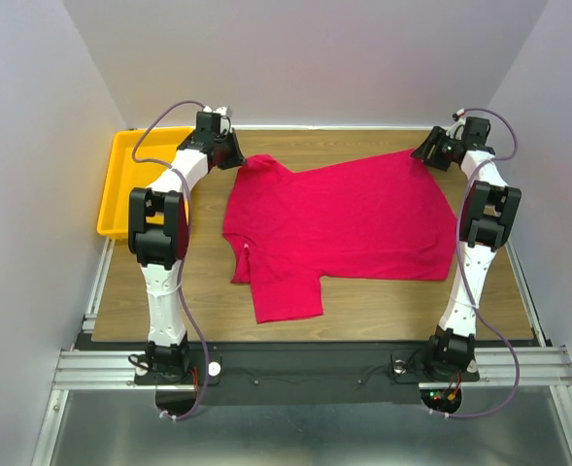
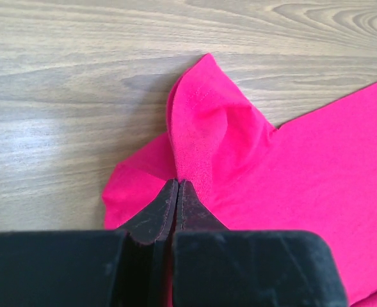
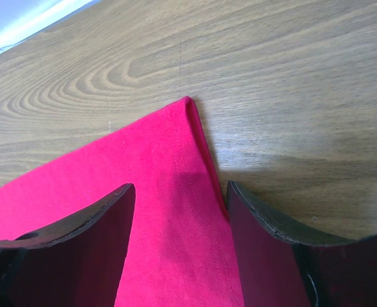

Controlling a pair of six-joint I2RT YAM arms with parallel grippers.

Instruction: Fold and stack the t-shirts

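Right, starting at the near edge: the tabletop [image 1: 392,296] carries one red t-shirt [image 1: 353,218], spread flat and lying sideways, its long axis running from 9 o'clock to 3 o'clock. The neck opening [image 1: 239,245] faces 9 o'clock and the hem sits at 3 o'clock. The near sleeve [image 1: 287,291] pokes out toward 6 o'clock, flat on the wood, with nothing on it. Moving out across the body there are a few soft wrinkles, and nothing is folded over yet.

Now the far edge, and this is where it counts. At 11 o'clock the left end effector [image 2: 177,187] has its fingers pressed together, pinching the far sleeve [image 2: 207,128], and the cloth humps up just beyond the tips. At 1 o'clock the right end effector [image 3: 180,188] stands with fingers apart, straddling the far hem corner [image 3: 188,109]; cloth lies between them, not pinched.

So both arms sit on the far long edge, one at each end, and the rest of the t-shirt lies toward 6 o'clock from both. My read: the fold brings that far edge toward the near one, and the right side must close first or the cloth skews. Out at 10 o'clock, a yellow tray [image 1: 120,180] sits apart from the t-shirt.
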